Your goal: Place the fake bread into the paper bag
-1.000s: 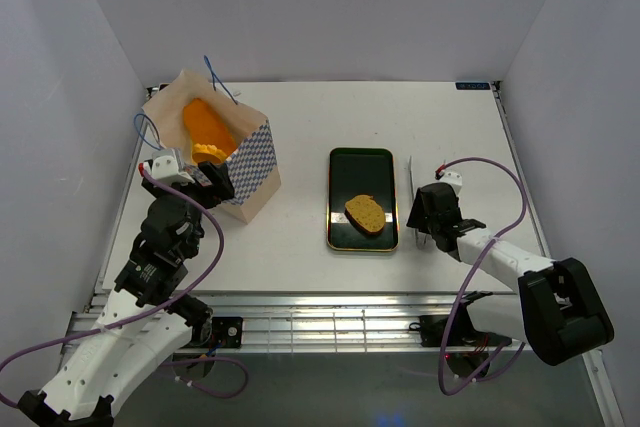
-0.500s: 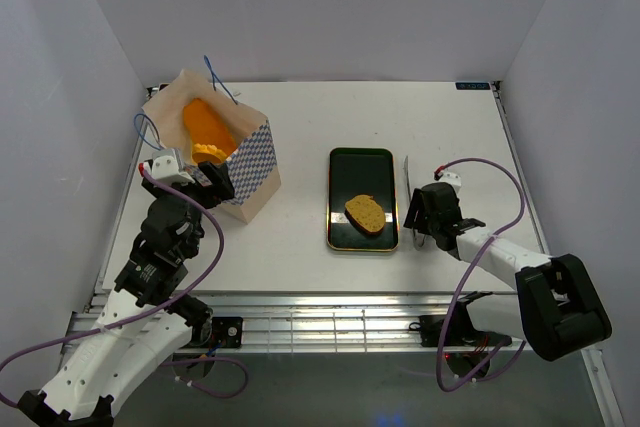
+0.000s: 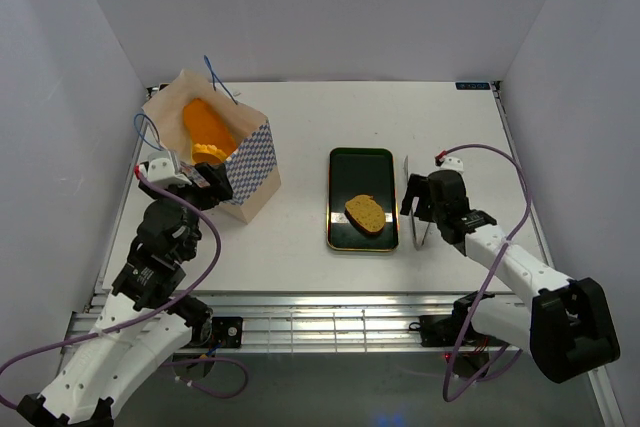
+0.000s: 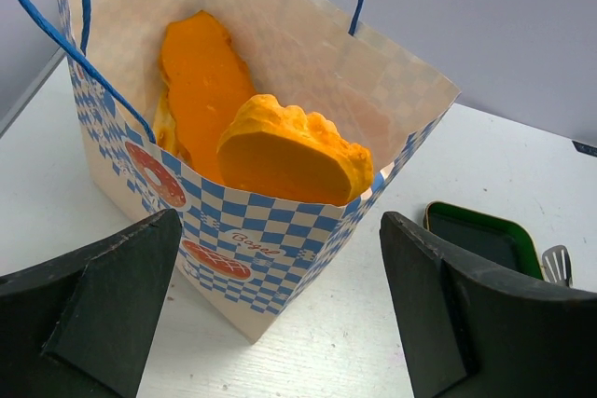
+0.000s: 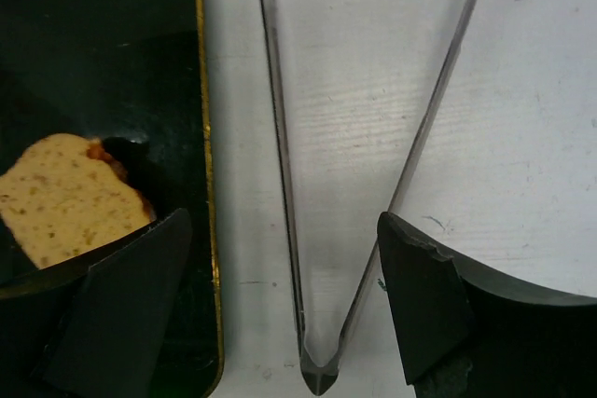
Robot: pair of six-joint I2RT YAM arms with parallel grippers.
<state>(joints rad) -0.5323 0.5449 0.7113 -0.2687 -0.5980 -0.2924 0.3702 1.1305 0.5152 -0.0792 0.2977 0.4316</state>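
The right gripper [image 5: 280, 300], jaws spread wide, hangs over the silver tongs [image 5: 280, 174]. An off-centre squeeze could skid them against the black tray [image 5: 201, 90]. The left gripper [image 4: 280, 309] gapes empty before the paper bag [image 4: 280, 230].

Bright, even light is coming down from overhead, nearly washing out the white table [image 3: 300, 127], and shadows are looking soft and faint. The glossy black rectangular tray [image 3: 362, 172] is catching a faint sheen. Close up, the left end effector [image 4: 280, 230] is looking dark and slightly soft.

Orange breads [image 4: 280, 151] fill the upright checked paper bag [image 4: 229, 240]; a slice [image 3: 366, 213] lies on the tray [image 3: 362, 163].
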